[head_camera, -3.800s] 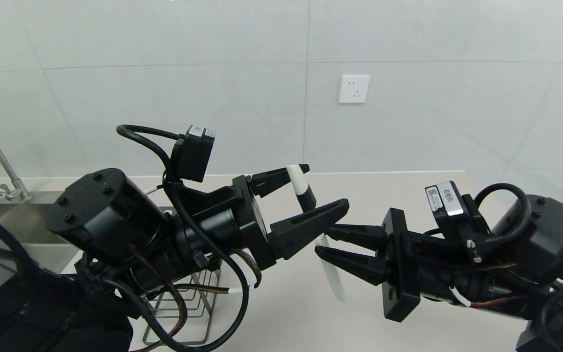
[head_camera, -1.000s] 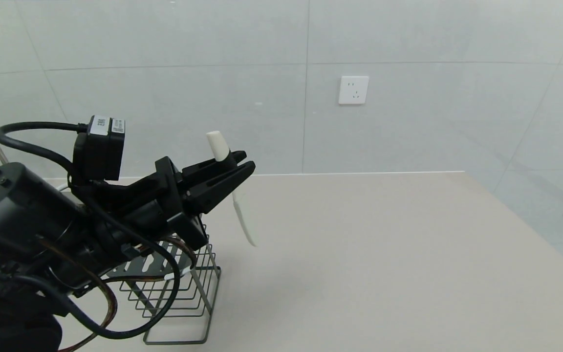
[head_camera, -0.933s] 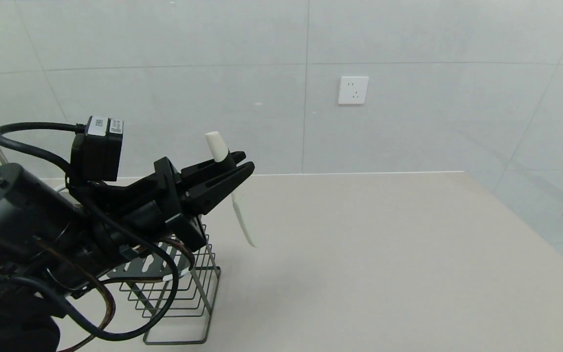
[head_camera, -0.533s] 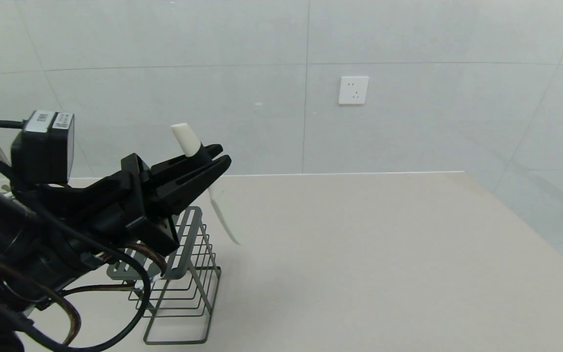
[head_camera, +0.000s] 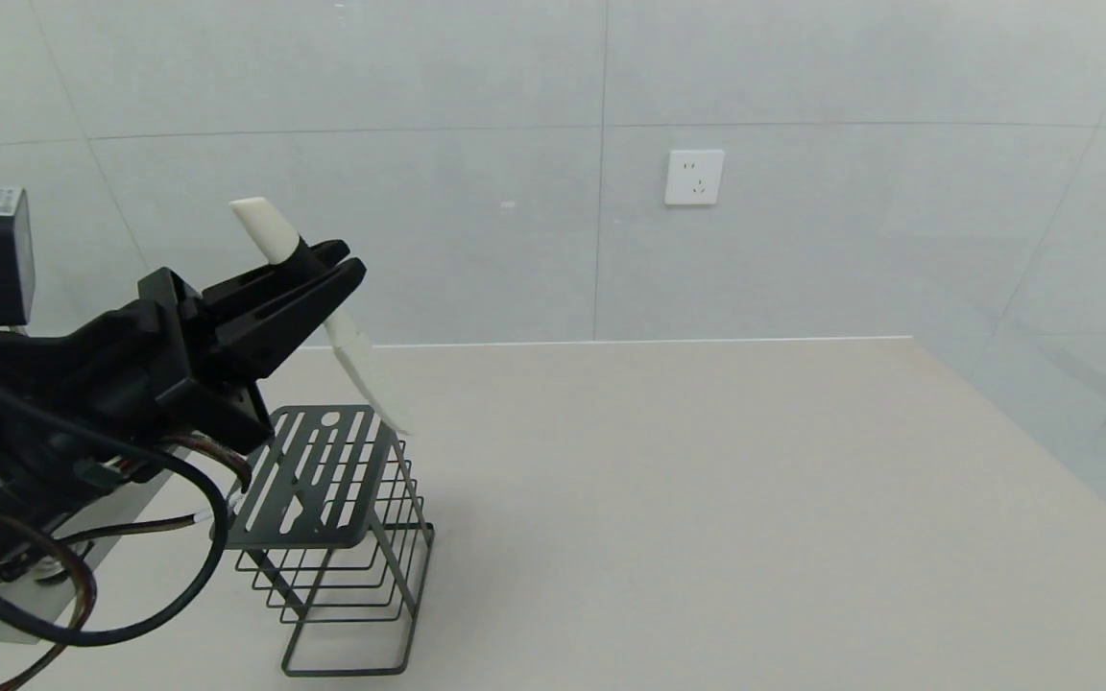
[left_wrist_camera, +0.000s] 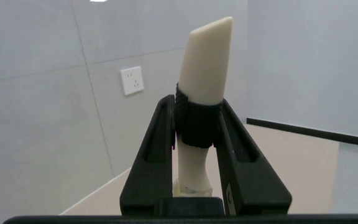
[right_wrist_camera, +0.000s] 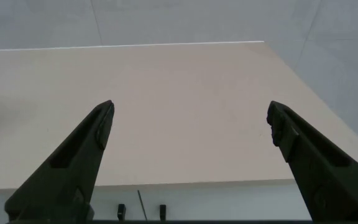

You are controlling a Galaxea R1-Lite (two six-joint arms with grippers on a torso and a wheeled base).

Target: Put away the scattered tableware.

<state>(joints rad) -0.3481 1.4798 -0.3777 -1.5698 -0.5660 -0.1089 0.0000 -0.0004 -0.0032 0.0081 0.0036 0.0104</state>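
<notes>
A white knife [head_camera: 364, 377] with a white handle and a black collar hangs blade down, tilted, in my left gripper [head_camera: 338, 263], which is shut on the collar. The blade tip hovers just above the right edge of a dark wire rack's slotted top [head_camera: 315, 464] on the counter. In the left wrist view the knife handle [left_wrist_camera: 207, 65] sticks out from between the fingers [left_wrist_camera: 159, 140] of my left gripper [left_wrist_camera: 196, 104]. My right gripper [right_wrist_camera: 190, 112] stands open, with nothing between its fingers, in front of the beige countertop's near edge.
The beige counter [head_camera: 707, 499] stretches wide to the right of the rack, ending at an edge on the far right. A tiled wall with a white socket [head_camera: 694, 176] rises behind it.
My left arm has swung left and upward with the knife, uncovering the rack's slotted top. The right gripper, beside the knife 3.8 s ago, has left the head view.
</notes>
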